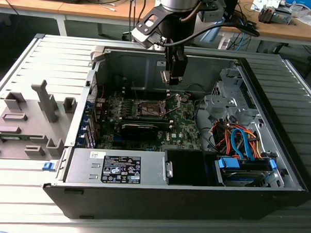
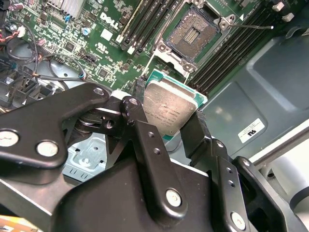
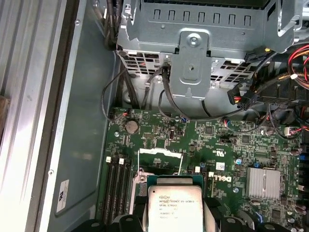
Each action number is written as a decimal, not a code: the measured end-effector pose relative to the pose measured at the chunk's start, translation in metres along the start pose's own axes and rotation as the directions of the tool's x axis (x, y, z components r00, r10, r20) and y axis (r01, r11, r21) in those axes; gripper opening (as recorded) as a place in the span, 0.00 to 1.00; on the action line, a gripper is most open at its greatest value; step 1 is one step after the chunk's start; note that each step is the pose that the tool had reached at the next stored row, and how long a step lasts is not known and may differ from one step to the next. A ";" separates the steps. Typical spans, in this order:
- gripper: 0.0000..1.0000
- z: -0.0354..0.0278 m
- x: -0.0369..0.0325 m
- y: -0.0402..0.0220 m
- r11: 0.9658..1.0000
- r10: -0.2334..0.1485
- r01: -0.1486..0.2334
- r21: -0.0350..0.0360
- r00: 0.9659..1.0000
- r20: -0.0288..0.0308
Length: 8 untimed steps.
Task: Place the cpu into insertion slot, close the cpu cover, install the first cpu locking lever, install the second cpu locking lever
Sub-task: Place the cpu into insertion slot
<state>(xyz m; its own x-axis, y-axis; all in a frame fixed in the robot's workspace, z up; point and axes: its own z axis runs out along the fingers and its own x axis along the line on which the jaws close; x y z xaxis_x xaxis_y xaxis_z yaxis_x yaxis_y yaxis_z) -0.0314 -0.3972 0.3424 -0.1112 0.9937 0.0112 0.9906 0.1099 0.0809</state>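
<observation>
My gripper (image 1: 171,76) hangs inside the open computer case, shut on the cpu (image 2: 169,108), a flat square chip with a silver top and green edge. Black fingers (image 2: 140,125) clamp two opposite sides of the chip. In the first wrist view the cpu (image 3: 175,208) sits between the same fingers. The insertion slot (image 2: 193,33) lies uncovered on the green motherboard, a short way off from the chip, with its dark contact field showing. The cpu cover (image 2: 170,59) is flipped open at the slot's near edge. A thin locking lever (image 2: 256,26) sticks out beside the slot. In the exterior view the slot (image 1: 149,109) lies below and slightly to the left of the gripper.
Memory slots (image 2: 145,21) flank the socket. A metal drive cage (image 3: 193,53) with cables stands at one end of the board, and a heatsink (image 3: 263,182) is nearby. The power supply (image 1: 117,169) and a bundle of coloured cables (image 1: 242,141) fill the case front. A grey fixture (image 1: 31,116) lies outside.
</observation>
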 end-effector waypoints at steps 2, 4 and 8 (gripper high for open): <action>0.55 0.0000 0.0000 0.0000 1.000 0.005 -0.005 0.000 1.000 0.000; 0.55 0.0000 0.0000 0.0000 1.000 0.008 -0.008 0.000 1.000 0.001; 0.55 0.0000 0.0000 0.0000 1.000 0.023 -0.023 0.000 1.000 0.002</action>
<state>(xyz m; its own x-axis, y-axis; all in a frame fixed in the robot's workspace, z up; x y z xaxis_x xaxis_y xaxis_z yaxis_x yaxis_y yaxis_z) -0.0314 -0.3972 0.3424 -0.0881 0.9961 0.0112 0.9929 0.0869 0.0809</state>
